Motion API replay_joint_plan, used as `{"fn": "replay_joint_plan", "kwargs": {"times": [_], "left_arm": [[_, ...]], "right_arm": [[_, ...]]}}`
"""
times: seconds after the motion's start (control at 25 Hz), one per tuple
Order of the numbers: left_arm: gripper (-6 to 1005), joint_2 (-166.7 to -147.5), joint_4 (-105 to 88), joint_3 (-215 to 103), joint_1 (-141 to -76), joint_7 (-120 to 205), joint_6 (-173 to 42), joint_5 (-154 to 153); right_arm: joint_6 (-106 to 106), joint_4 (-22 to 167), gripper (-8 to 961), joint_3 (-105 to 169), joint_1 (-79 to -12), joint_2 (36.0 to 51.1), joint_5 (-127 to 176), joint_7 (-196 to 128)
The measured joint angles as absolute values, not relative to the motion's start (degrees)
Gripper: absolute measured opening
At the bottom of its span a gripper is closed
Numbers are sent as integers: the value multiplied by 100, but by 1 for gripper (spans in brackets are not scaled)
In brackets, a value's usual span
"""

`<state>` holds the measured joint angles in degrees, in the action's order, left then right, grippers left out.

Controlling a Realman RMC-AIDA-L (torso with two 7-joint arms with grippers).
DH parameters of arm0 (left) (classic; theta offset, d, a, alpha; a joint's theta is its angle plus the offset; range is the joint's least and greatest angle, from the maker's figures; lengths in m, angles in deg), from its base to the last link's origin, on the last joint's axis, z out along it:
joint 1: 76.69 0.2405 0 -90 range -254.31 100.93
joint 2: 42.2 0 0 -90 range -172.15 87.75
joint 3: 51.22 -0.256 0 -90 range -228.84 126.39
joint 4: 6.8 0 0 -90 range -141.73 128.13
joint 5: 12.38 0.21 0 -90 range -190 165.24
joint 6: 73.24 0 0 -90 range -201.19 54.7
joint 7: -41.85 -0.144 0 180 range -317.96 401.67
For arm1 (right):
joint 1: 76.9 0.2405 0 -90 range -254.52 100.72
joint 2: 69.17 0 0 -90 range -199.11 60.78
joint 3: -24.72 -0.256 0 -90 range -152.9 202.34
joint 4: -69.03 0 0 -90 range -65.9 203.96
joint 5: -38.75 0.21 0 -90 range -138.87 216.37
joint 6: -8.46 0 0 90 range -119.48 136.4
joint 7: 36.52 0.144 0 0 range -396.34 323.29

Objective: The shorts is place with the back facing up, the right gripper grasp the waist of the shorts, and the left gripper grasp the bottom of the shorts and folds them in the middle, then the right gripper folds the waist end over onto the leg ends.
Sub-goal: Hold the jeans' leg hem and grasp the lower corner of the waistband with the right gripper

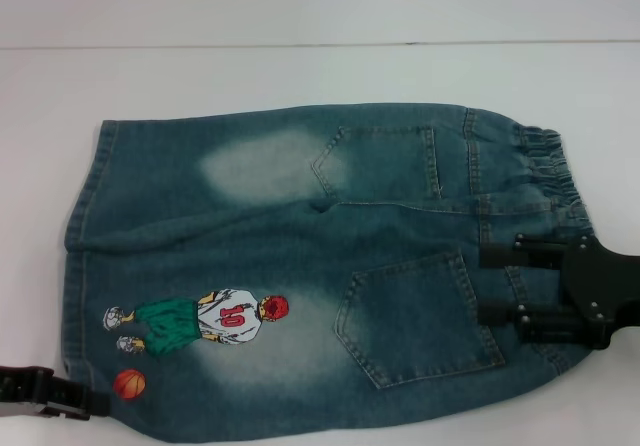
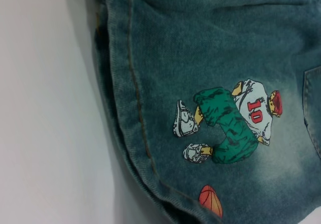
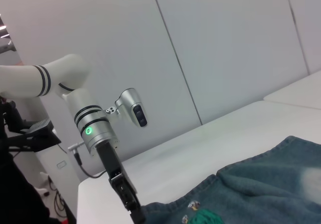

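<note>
From the head view you see the faded blue denim shorts (image 1: 320, 266) lying flat on the white table (image 1: 300, 76), back pockets up, waist toward your right. The right gripper (image 1: 500, 286) sits open-fingered over the waistband; the left gripper (image 1: 95, 403) touches the leg hem, its grip unclear. The left wrist view shows the hem and a basketball-player print (image 2: 230, 121). The right wrist view shows the left gripper (image 3: 135, 211) at the shorts' (image 3: 261, 194) edge.

— Where was there room to pass?
— Bare table (image 1: 300, 71) lay open beyond the shorts (image 1: 300, 256) and past the leg hems.
— Anything in the way?
— The right tool (image 1: 490, 286) over the waistband, the left tool (image 1: 100, 403) at the near hem corner.
</note>
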<state>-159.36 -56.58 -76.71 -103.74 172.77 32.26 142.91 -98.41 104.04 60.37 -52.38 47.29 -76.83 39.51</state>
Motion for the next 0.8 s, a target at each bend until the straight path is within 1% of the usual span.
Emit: {"fn": "replay_joint_plan", "kwargs": {"times": [0.04,0.16,0.24,0.36,0.56,0.64,0.76,0.8], "left_arm": [[560,-15935,-5657,-7672,-10376,17273,3227,14292],[438,-15935,-5651,-7657,-10378,17252,3228,14292],[356,-15935,-5649,-7638,-10378,17245,3224,14292],[134,-15935,-5651,-7629,-10373,17237,3218,14255],[85,-15935,-5660,-7626,-10367,17222,3194,14213],[85,-15936,-5665,-7626,-10367,17196,3191,14180],[84,-15935,-5682,-7626,-10370,17175,3188,14091],[84,-15932,-5687,-7627,-10371,17172,3187,14053]], "right_arm": [[-9841,10409,761,6018,-5239,4729,-7682,3962],[-9841,10429,763,5859,-5246,4721,-7682,4009],[-9841,10446,764,5689,-5246,4687,-7682,4091],[-9806,10452,762,5393,-5237,4605,-7682,4324],[-9688,10480,764,5127,-5234,4428,-7686,4678],[-9616,10592,764,5126,-5244,4351,-7716,4897],[-9511,11031,763,5165,-5258,4263,-7903,5524],[-9507,11488,763,5175,-5250,4230,-8194,6028]]}}
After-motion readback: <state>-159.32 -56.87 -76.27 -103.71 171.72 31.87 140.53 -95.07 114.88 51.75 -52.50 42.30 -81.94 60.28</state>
